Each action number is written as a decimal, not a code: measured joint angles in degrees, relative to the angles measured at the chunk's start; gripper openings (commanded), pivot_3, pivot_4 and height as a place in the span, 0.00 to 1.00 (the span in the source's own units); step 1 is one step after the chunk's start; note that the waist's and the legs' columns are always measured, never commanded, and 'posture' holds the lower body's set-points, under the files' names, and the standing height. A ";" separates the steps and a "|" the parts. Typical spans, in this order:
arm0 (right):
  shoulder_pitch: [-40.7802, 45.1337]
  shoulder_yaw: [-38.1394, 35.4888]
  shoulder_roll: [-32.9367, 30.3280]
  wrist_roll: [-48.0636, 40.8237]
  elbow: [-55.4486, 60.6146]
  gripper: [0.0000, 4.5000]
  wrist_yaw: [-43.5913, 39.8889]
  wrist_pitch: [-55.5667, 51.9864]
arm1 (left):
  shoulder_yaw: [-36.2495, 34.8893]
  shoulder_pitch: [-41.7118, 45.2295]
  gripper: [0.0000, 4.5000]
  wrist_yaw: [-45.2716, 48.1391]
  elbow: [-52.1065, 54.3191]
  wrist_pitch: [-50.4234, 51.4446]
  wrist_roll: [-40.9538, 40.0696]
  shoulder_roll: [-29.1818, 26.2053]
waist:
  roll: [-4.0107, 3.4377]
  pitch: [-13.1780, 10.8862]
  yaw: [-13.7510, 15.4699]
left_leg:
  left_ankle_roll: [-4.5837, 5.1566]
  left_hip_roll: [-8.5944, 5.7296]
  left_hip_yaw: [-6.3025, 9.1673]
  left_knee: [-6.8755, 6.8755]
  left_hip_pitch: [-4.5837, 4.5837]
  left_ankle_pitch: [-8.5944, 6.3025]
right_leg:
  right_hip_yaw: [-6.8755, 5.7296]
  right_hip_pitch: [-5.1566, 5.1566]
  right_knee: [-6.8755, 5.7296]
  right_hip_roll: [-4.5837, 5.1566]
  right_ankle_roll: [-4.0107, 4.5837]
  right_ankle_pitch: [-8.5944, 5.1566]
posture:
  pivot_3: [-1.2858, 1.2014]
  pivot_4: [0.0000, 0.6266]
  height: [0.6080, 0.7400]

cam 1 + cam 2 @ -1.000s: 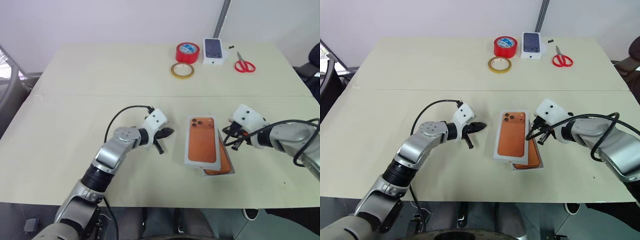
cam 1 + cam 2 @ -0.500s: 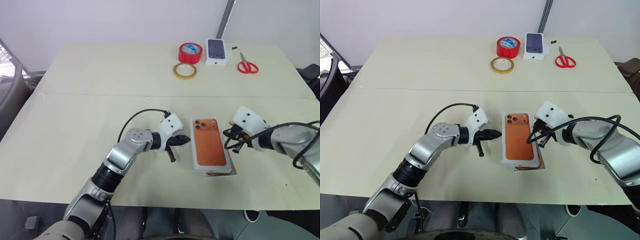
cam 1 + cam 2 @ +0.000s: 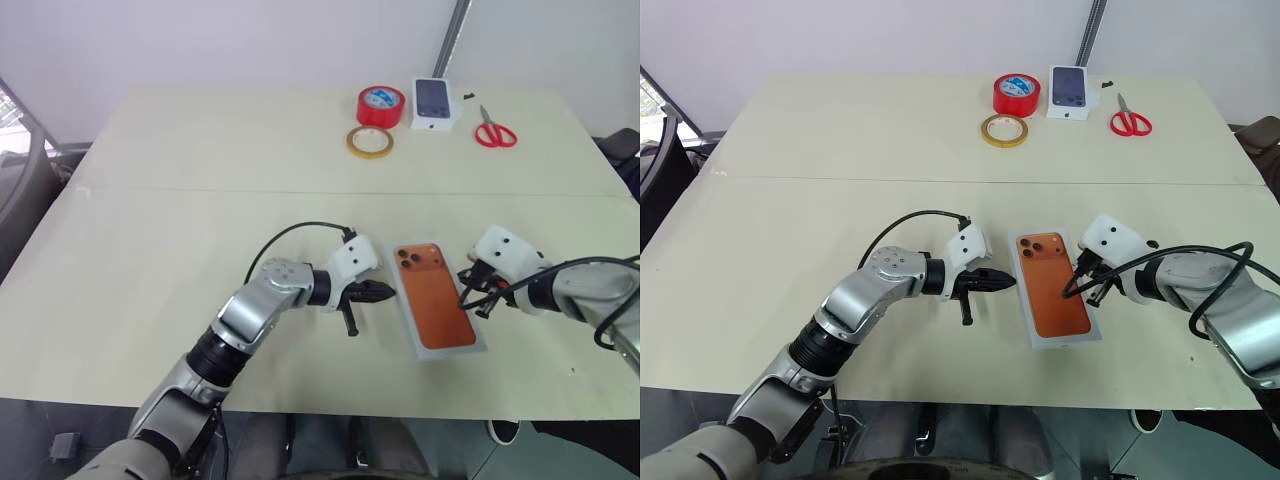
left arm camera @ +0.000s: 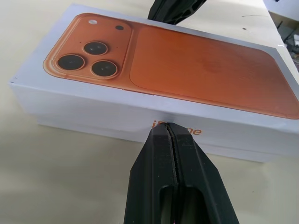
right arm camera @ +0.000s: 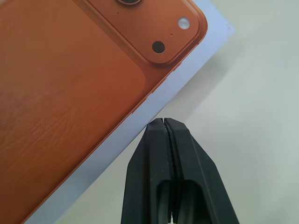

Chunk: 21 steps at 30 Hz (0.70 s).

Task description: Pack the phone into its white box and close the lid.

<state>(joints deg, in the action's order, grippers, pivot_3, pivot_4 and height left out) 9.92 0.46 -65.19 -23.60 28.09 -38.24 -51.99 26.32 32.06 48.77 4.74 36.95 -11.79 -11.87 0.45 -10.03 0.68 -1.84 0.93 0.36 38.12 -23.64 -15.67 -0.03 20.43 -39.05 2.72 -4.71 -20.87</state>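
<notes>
The white box lies in the lower right part of the head views, a little turned on the table. Its lid, printed with the orange phone picture, is on top and looks aligned with the base. The phone itself cannot be seen; I judge it is inside. The left gripper has its fingers pressed together, holding nothing, and its tip is at the left long side of the box; in the left wrist view it seems to touch the white side wall, just under the printed top. The right gripper is also pinched together and empty, and it stands at the right edge of the lid. So the step in hand looks like the last one: seating the lid between the two arms. The next move probably calls for a gentle press from above on the lid, without pushing the box sideways.
</notes>
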 measured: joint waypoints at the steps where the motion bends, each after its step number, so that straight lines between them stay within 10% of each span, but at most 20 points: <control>1: -0.05 0.00 0.08 0.22 0.00 0.01 -0.04 -0.03 | 0.00 0.09 0.00 -0.01 -0.01 0.00 0.02 0.06 | 0.00 0.00 0.00 | 0.00 0.00 0.00 0.00 0.00 0.00 | 0.00 0.00 0.00 0.00 0.00 0.00 | 0.52 0.24 1.00; 21: -0.14 -0.23 3.48 3.79 -1.30 0.01 -0.46 -0.10 | -0.25 1.51 0.00 -2.45 -4.27 -0.15 1.16 2.11 | 0.00 0.00 0.02 | -0.01 -0.01 0.00 0.01 0.00 0.01 | 0.00 -0.01 -0.01 -0.01 0.00 0.00 | 0.52 0.24 1.00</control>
<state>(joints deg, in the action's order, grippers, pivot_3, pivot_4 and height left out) 9.78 0.23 -61.72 -19.80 26.79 -38.70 -52.09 26.07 33.57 46.32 0.47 36.80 -10.63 -9.76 0.45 -10.03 0.70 -1.85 0.93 0.36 38.13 -23.63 -15.67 -0.03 20.42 -39.06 2.72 -4.71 -20.87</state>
